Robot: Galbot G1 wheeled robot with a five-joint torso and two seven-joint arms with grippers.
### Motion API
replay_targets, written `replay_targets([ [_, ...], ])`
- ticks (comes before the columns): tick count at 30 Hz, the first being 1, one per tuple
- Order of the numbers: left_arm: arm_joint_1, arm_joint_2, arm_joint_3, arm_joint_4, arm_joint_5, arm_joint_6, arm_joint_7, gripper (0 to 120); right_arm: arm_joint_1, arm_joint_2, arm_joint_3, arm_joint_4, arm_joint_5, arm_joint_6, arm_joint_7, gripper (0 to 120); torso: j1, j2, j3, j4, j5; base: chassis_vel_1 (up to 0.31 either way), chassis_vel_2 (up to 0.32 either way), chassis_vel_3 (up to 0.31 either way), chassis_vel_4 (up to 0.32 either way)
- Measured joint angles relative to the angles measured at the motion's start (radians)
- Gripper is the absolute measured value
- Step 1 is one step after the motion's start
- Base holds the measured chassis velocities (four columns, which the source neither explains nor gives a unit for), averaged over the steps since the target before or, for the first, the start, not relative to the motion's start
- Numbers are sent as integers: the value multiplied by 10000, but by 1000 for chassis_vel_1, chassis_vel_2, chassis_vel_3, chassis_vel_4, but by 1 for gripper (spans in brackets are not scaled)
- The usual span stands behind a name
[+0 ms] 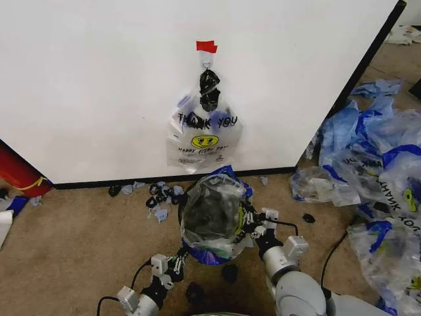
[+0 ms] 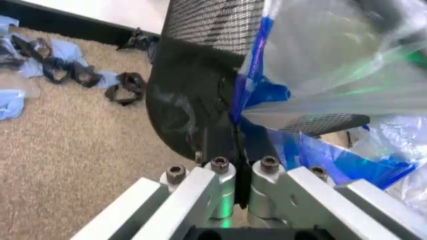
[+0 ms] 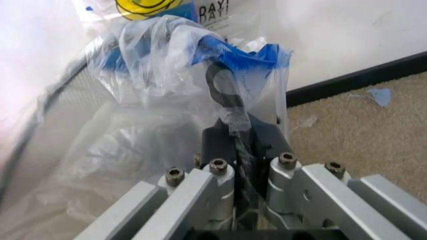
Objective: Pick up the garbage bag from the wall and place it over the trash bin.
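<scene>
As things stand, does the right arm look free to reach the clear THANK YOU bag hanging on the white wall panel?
Probably not: the right hand is shut on the clear bag lining the black wire-mesh bin, which stands between it and the hanging bag.

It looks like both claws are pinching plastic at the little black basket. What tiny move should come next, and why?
Probably let go. The clear bag already lines the trash bin, its edges draped outside, and the left gripper and right gripper sit closed on plastic at opposite sides.

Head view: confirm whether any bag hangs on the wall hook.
Yes, a garbage bag printed THANK YOU hangs on the wall, under red tape.
</scene>
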Motion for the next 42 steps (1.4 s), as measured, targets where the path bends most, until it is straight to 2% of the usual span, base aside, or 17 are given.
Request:
replay_targets([
  [19, 43, -51, -124, 107, 93, -111, -42, 0, -306, -66, 104, 154, -129, -8, -45, 1, 0, 0, 0, 0, 0, 0, 0, 0, 0],
  [22, 66, -37, -142, 30, 140, -115, -105, 4, -292, -60, 99, 12, -177, -5, -65, 1, 0, 0, 0, 0, 1, 0, 0, 0, 0],
  [26, 137, 15, -190, -133, 290, -115, -191, 22, -237, -67, 94, -246, -215, 14, -92, 1, 0, 0, 0, 0, 0, 0, 0, 0, 0],
  [28, 157, 32, -196, -169, 300, -116, -208, 26, -226, -67, 92, -304, -232, 28, -101, 1, 0, 0, 0, 0, 1, 0, 0, 0, 0],
  [33, 215, 116, -244, -257, 314, -112, -305, 46, -214, -72, 90, -392, -268, 56, -118, 1, 0, 0, 0, 0, 0, 0, 0, 0, 0],
  [34, 215, 116, -244, -257, 314, -112, -305, 46, -214, -72, 90, -392, -268, 56, -118, 1, 0, 0, 0, 0, 0, 0, 0, 0, 0],
  [39, 400, 370, -511, -611, 348, 4, -628, 70, -244, -79, 95, -635, -426, 132, -196, 1, 0, 0, 0, 0, 0, 0, 0, 0, 0],
  [40, 400, 370, -511, -611, 348, 4, -628, 70, -244, -79, 95, -635, -426, 132, -196, 1, 0, 0, 0, 0, 0, 0, 0, 0, 0],
  [42, 454, 478, -629, -759, 348, 94, -750, 79, -255, -59, 128, -770, -477, 170, -228, 1, 0, 0, 0, 0, 1, 0, 0, 0, 0],
])
